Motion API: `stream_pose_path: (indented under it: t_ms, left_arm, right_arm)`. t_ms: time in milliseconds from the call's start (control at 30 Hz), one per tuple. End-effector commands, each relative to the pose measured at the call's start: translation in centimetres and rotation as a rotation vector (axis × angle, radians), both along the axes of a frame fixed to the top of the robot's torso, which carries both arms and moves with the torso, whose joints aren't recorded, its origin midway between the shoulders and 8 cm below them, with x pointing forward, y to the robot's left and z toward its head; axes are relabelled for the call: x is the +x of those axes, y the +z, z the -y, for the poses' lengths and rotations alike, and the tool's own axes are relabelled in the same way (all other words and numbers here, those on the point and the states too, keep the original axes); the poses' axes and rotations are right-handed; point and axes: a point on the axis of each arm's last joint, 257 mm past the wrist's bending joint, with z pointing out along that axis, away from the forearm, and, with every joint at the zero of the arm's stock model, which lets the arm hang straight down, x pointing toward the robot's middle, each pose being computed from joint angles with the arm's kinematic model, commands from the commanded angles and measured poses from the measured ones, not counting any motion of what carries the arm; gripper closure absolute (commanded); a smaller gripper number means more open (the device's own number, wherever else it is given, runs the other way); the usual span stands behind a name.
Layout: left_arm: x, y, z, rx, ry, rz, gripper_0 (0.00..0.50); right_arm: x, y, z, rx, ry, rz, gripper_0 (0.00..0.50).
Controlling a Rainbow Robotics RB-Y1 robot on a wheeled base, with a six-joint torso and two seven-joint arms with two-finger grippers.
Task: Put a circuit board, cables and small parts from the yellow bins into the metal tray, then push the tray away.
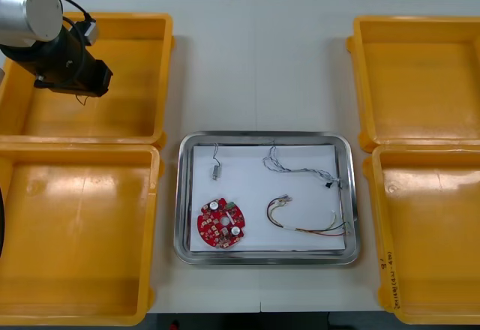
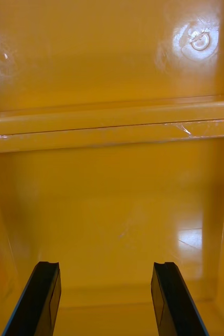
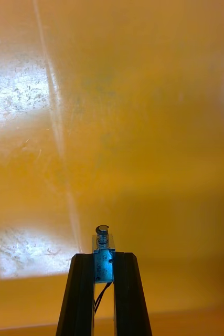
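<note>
Clamped in the left pincer (image 3: 104,258): a small metal part (image 3: 103,249), in the far left yellow bin (image 1: 135,112). Likely light, stiff, slippery; best held by flat sides, clear of its thin wire (image 3: 99,300). Apart over a right bin (image 2: 112,210): right pincer (image 2: 106,275).

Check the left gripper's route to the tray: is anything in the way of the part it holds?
The bin's side wall blocks it. The left gripper, shut on a small metal part, hangs in the far left bin; only that wall and bare table lie before the metal tray, which has free room.
</note>
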Motion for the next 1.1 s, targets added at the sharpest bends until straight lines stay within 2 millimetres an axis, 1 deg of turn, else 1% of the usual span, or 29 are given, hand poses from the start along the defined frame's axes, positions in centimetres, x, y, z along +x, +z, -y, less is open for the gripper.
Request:
stream_pose_path:
  t_ms: [33, 100, 167, 267, 433, 600, 767, 800, 867, 933, 1067, 1100]
  left_arm:
    - [0.1, 4.5, 0.2, 0.011, 0.001, 0.060, 0.500]
    - [-0.2, 5.1, 0.5, 0.017, -0.002, 0.062, 0.500]
    - [-0.7, 5.3, 0.9, 0.019, -0.003, 0.051, 0.500]
    - [-1.5, 6.1, 1.9, 0.009, 0.012, 0.049, 0.500]
    - [-3.2, 7.5, 4.7, -0.028, 0.043, 0.037, 0.500]
    - [-4.5, 8.0, 6.9, -0.036, 0.058, 0.029, 0.500]
    - [-4.5, 9.2, 10.3, -0.060, 0.055, 0.094, 0.500]
    - [-4.5, 9.3, 10.6, -0.062, 0.054, 0.101, 0.500]
    - [-4.5, 9.9, 12.0, -0.071, 0.045, 0.130, 0.500]
    - [-4.5, 10.2, 13.0, -0.080, 0.041, 0.148, 0.500]
    - [-4.8, 10.4, 15.7, -0.111, 0.026, 0.169, 0.500]
    - [-4.8, 10.4, 16.0, -0.114, 0.027, 0.170, 0.500]
  right_arm:
    - [-0.2, 2.0, 1.6, -0.044, -0.029, 0.031, 0.000]
    - [-0.2, 2.0, 1.6, -0.044, -0.029, 0.031, 0.000]
    - [-0.2, 2.0, 1.6, -0.044, -0.029, 0.031, 0.000]
    - [-0.2, 2.0, 1.6, -0.044, -0.029, 0.031, 0.000]
    - [-0.2, 2.0, 1.6, -0.044, -0.029, 0.031, 0.000]
    - [-0.2, 2.0, 1.6, -0.044, -0.029, 0.031, 0.000]
    - [-0.2, 2.0, 1.6, -0.044, -0.029, 0.031, 0.000]
    - [-0.2, 2.0, 1.6, -0.044, -0.029, 0.031, 0.000]
    - [-0.2, 2.0, 1.6, -0.044, -0.029, 0.031, 0.000]
    - [-0.2, 2.0, 1.6, -0.044, -0.029, 0.031, 0.000]
    - [-0.2, 2.0, 1.6, -0.044, -0.029, 0.031, 0.000]
    - [-0.2, 2.0, 1.6, -0.044, -0.029, 0.031, 0.000]
